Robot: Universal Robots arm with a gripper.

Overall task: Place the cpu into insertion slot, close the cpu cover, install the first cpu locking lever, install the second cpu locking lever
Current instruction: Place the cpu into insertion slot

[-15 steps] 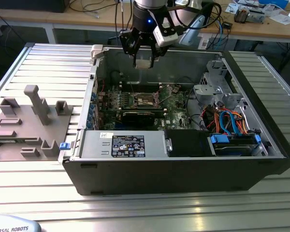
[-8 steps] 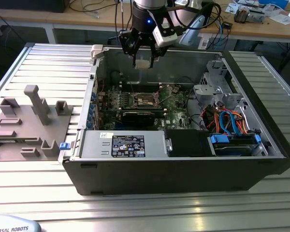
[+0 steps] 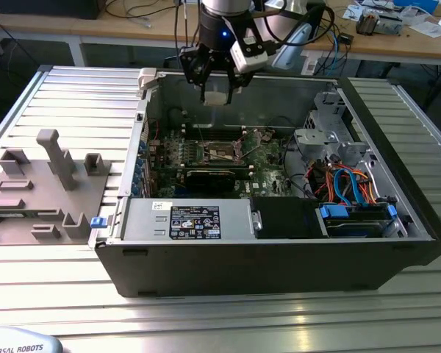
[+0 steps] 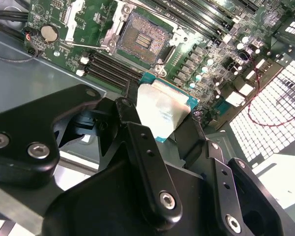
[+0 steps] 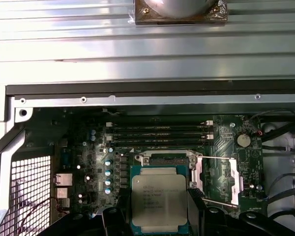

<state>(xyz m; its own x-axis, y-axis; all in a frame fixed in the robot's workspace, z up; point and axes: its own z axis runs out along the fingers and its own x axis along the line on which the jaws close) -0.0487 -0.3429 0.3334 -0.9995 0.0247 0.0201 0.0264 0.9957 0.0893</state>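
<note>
My gripper (image 3: pixel 216 94) hangs above the open computer case (image 3: pixel 279 250), shut on the cpu (image 4: pixel 163 111), a flat square chip with a silver-grey top and a teal edge. In the first wrist view the cpu (image 5: pixel 160 199) sits between the two black fingers (image 5: pixel 195 202), and the gripper (image 5: pixel 160 214) holds it by two opposite edges. The insertion slot (image 4: pixel 139 41) lies bare on the green motherboard below, with its contact field showing. The silvery cpu cover (image 5: pixel 220 181) stands swung open beside the slot. Thin wire locking levers (image 5: pixel 217 158) stick out along it.
Memory slots (image 5: pixel 160 133) run beside the socket. A silver-grey power supply box (image 3: pixel 191 220) and blue cabled drives (image 3: pixel 353 213) fill the case's near side. A grey fixture block (image 3: pixel 48 187) rests on the ribbed table at the exterior view's left. Cables lie by the case wall (image 4: pixel 10 49).
</note>
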